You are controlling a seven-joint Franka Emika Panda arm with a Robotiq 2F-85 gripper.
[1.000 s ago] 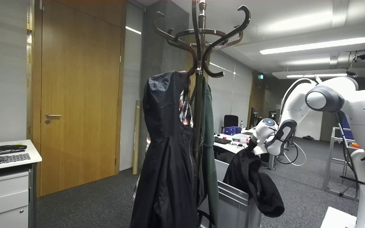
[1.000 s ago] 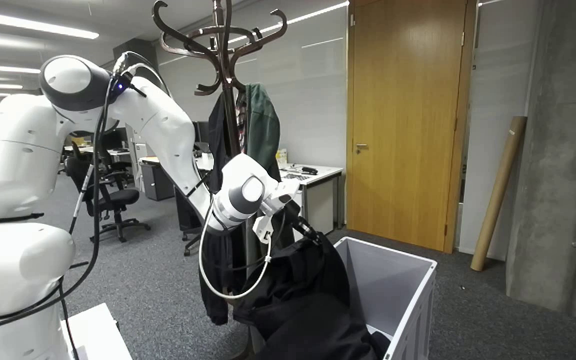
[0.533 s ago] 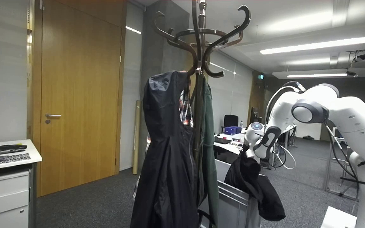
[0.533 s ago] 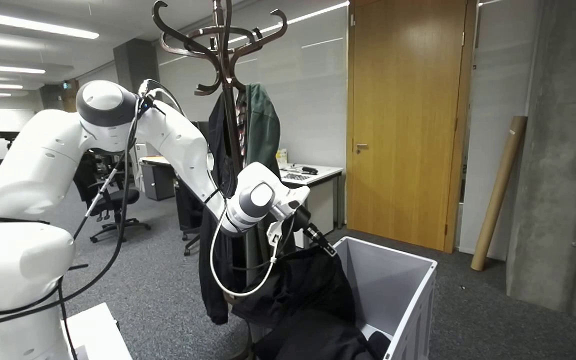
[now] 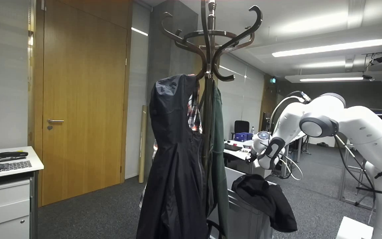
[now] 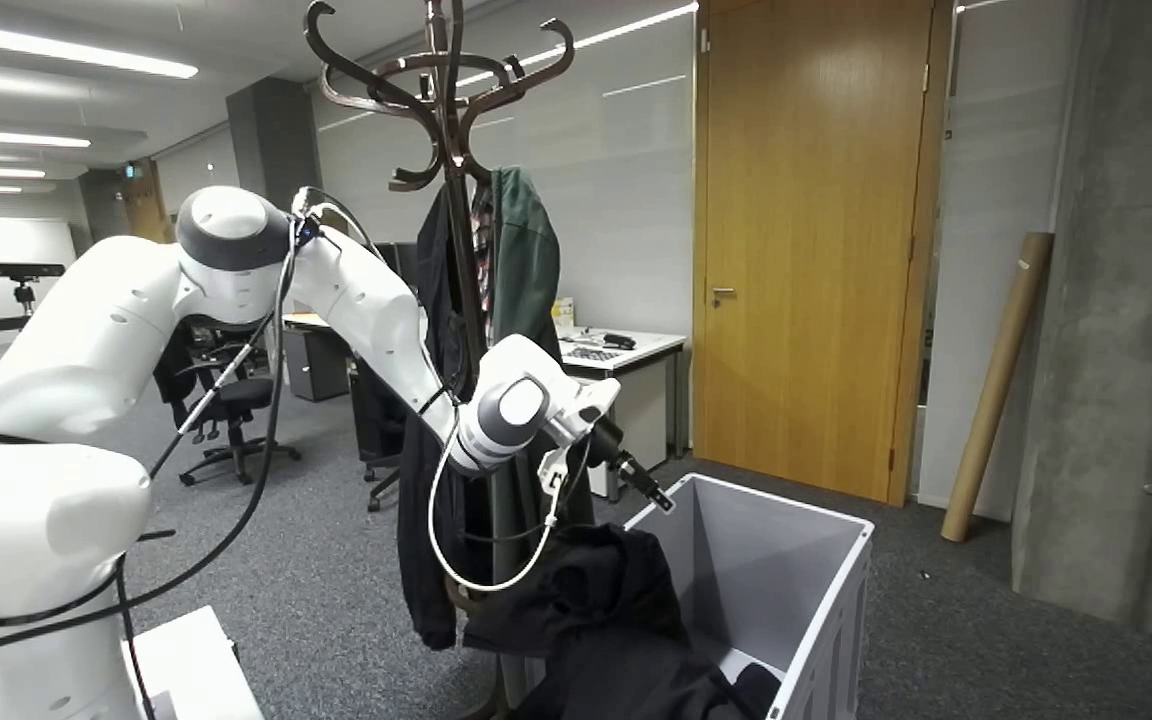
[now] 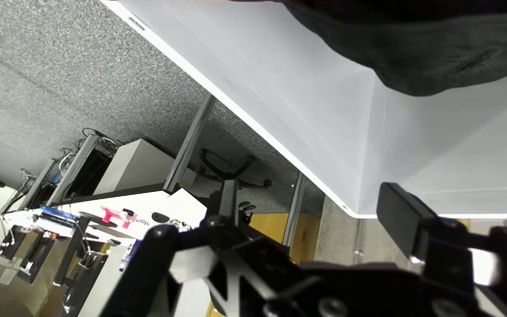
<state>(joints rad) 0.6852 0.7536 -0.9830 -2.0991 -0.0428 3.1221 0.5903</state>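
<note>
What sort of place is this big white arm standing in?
Most likely an office: there's a black swivel chair, a white desk and a coat stand hung with a black hooded jacket.

Matt black cloth garment [image 5: 266, 201]; smooth plastic crate [image 6: 771, 570].

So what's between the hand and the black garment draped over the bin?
Only open air: in both exterior views, a bare gap separates the hand from the black garment below it.
</note>
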